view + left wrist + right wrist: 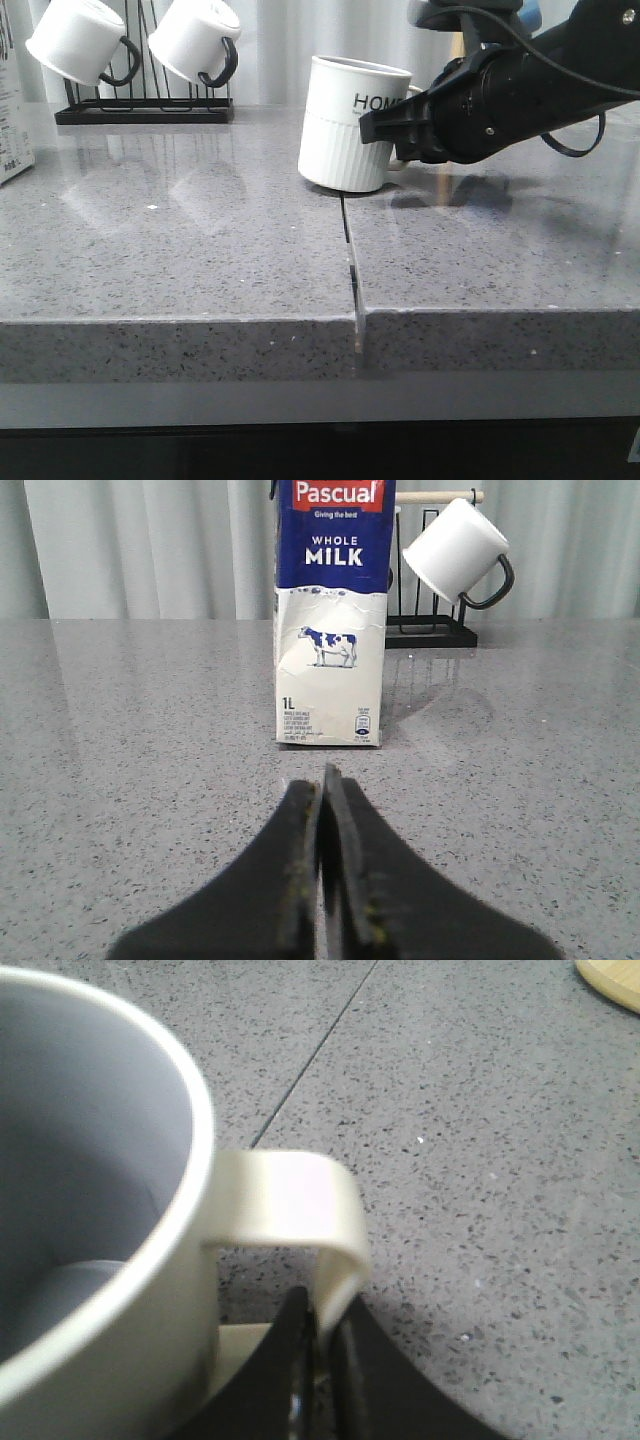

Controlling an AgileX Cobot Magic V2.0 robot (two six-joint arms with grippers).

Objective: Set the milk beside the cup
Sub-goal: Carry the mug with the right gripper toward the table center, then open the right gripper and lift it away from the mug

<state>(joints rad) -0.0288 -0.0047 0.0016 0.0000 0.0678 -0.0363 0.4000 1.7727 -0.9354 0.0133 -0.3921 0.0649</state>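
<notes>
Milk (330, 615) stands upright on the grey stone counter (180, 250), straight ahead at twelve o'clock of my left pincer (322, 780), apart from it with bare stone between. In the front view only a sliver of the carton shows, at the far nine o'clock edge — well apart from the cup (352, 122), which sits near the middle, just above the seam (350, 260) between the two slabs.

My left pincer is pressed closed, its two black fingers meeting, with nothing between them. My right pincer (322, 1315) is at the cup's three o'clock side, pinched tight on the pale handle (300, 1200), the fingers clamped on its lower stretch.

As I judge it, the milk has not been picked up yet; I am steadying or setting the cup first. Next I would need to spread the left fingers wide enough for the carton, go forward, grip its sides low and level, then carry it across to the open stone at the cup's nine o'clock side — keeping it upright, since it is tall and would tip easily.

The counter is speckled and glossy, throwing soft reflections. Behind it hang pale curtains, and a black wire rack (145, 108) at eleven o'clock holds two small white mugs (80, 38) with black handles.
</notes>
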